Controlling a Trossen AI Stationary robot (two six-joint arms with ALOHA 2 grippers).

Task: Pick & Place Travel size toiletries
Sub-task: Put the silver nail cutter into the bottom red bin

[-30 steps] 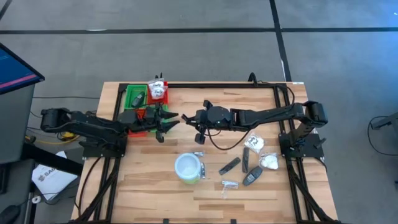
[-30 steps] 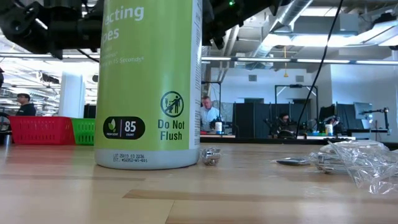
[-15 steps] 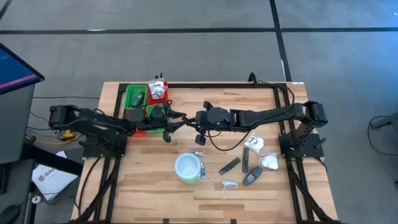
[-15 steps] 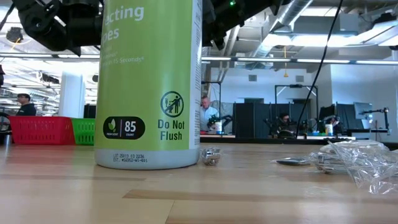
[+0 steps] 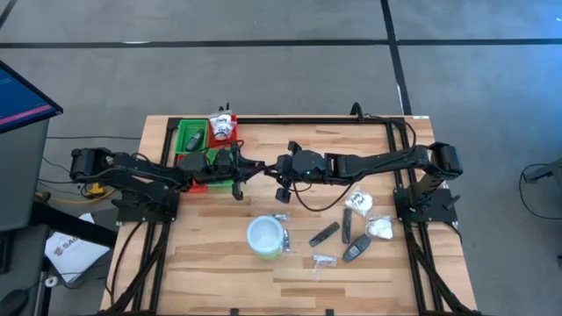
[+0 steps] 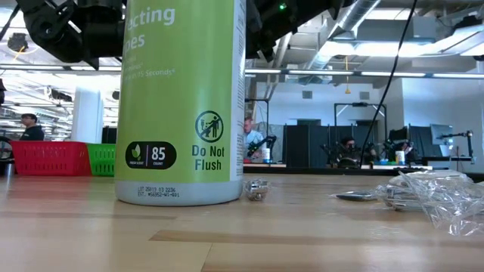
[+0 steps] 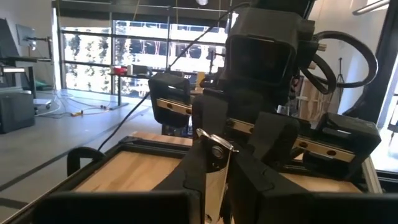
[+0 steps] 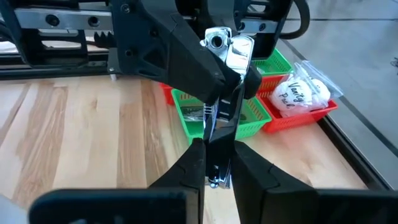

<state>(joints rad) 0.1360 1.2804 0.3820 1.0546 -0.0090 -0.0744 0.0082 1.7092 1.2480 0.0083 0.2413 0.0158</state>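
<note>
One wooden table (image 5: 211, 272), one white tub with a green side (image 5: 265, 237), and one red and green tray (image 5: 186, 130) holding one dark item (image 5: 194, 139), one silvery item and one white packet (image 5: 224, 127). Loose to the right of the tub are three dark sticks (image 5: 327, 233), two white packets (image 5: 379, 228) and two clear sachets (image 5: 324, 260). One silver metal piece (image 8: 227, 53) is in the air beside the tray, with the left gripper (image 7: 214, 186) and right gripper (image 8: 217, 155) both clamped on it; its lower end is hidden between fingers.
</note>
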